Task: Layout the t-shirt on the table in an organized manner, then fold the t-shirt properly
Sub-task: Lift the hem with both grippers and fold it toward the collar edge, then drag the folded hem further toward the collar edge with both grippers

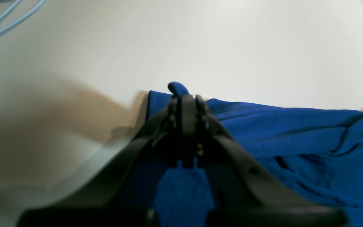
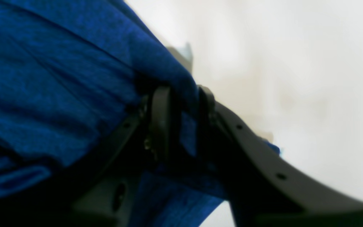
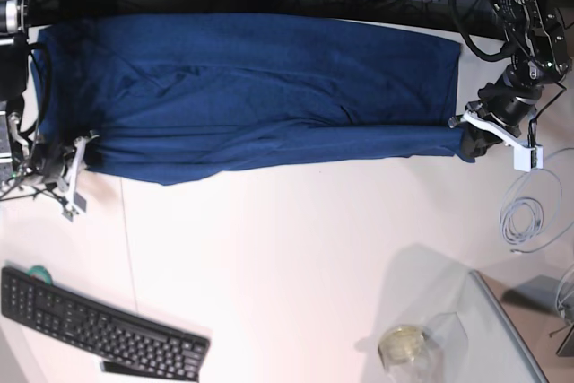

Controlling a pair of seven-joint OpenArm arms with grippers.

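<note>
The navy-blue t-shirt lies stretched sideways across the far part of the white table, with folds along its near edge. My left gripper is at the cloth's right near corner. In the left wrist view its jaws are shut on the t-shirt, and a small tuft pokes out past the tips. My right gripper is at the left near corner. In the blurred right wrist view the t-shirt drapes over the right gripper, and a fold fills the space between its fingers.
A black keyboard lies at the near left. A glass jar and a clear panel sit at the near right. A white cable coil lies by the right edge, and light blue cables lie on the table.
</note>
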